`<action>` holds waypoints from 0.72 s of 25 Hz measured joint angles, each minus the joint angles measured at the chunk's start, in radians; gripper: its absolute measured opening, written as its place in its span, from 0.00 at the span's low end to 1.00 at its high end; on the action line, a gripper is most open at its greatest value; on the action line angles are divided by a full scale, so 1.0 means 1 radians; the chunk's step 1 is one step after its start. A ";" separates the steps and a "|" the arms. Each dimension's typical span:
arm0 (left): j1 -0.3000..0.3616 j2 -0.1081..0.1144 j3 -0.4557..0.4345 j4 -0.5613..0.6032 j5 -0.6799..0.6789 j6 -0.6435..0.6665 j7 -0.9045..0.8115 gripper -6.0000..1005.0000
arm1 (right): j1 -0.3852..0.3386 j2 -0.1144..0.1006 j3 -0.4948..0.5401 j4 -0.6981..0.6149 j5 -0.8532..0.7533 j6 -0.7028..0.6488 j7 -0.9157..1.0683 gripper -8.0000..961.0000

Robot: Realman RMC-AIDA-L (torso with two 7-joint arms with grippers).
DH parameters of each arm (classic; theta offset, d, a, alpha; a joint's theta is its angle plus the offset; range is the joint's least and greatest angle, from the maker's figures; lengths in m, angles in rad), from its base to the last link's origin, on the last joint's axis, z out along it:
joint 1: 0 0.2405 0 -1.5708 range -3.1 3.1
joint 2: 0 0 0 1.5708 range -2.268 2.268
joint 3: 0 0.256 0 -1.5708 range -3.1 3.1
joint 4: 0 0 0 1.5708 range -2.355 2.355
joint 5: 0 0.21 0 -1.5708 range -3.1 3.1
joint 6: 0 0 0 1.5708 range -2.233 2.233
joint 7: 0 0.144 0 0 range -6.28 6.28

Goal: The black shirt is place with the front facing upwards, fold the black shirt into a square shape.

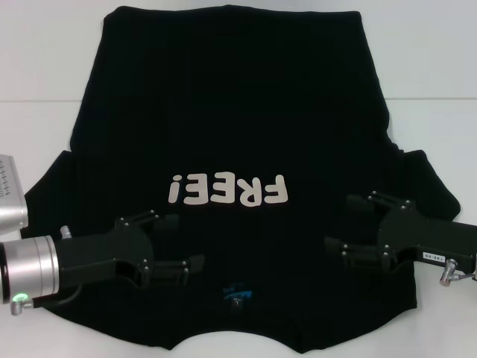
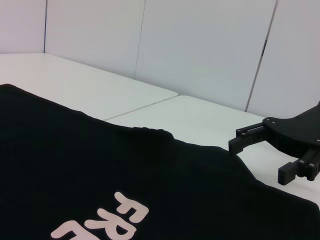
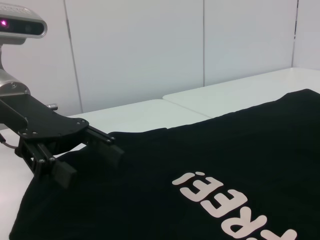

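The black shirt [image 1: 238, 112] lies spread flat on the white table, front up, its cream "FREE!" lettering [image 1: 227, 190] facing the far side and its small blue neck label [image 1: 237, 293] at the near edge. My left gripper [image 1: 182, 245] is open over the shirt's near left shoulder area, beside the collar. On the other side of the collar my right gripper [image 1: 341, 224] is open over the right shoulder area. Neither holds cloth. The left wrist view shows the shirt [image 2: 100, 165] and the right gripper [image 2: 257, 161]. In the right wrist view, the left gripper [image 3: 92, 165] is low over the shirt [image 3: 210, 145].
The white table [image 1: 432, 67] extends beyond the shirt on both sides and at the far end, with a seam [image 1: 45, 101] running across it. White wall panels [image 2: 200, 45] stand behind the table.
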 joint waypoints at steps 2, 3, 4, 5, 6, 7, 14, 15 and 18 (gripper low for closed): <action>0.000 0.000 0.000 0.000 0.000 0.000 0.000 0.93 | 0.000 0.000 0.000 0.000 0.000 0.000 0.000 0.98; 0.000 0.000 0.000 0.000 0.000 0.000 -0.001 0.93 | 0.000 0.000 0.000 0.000 0.000 0.000 0.000 0.98; 0.000 0.000 0.000 0.000 0.000 0.000 -0.001 0.93 | 0.000 0.000 0.000 0.000 0.000 0.000 0.000 0.98; 0.000 0.000 0.000 0.000 0.000 0.000 -0.001 0.93 | 0.000 0.000 0.000 0.000 0.000 0.000 0.000 0.98; 0.000 0.000 0.000 0.000 0.000 0.000 -0.001 0.93 | 0.000 0.000 0.000 0.000 0.000 0.000 0.000 0.98; 0.000 0.000 0.000 0.000 0.000 0.000 -0.002 0.93 | 0.000 0.000 0.001 0.000 0.000 0.000 0.000 0.98; -0.002 0.003 -0.015 0.006 -0.010 0.002 -0.101 0.93 | 0.000 0.000 0.000 0.000 0.003 0.000 0.001 0.98; -0.006 0.008 -0.035 0.008 -0.015 0.004 -0.174 0.93 | 0.000 0.000 0.000 0.000 0.004 0.000 0.001 0.98; -0.029 0.048 -0.102 -0.007 -0.024 0.006 -0.394 0.93 | 0.001 0.000 0.001 0.000 0.004 0.000 0.003 0.98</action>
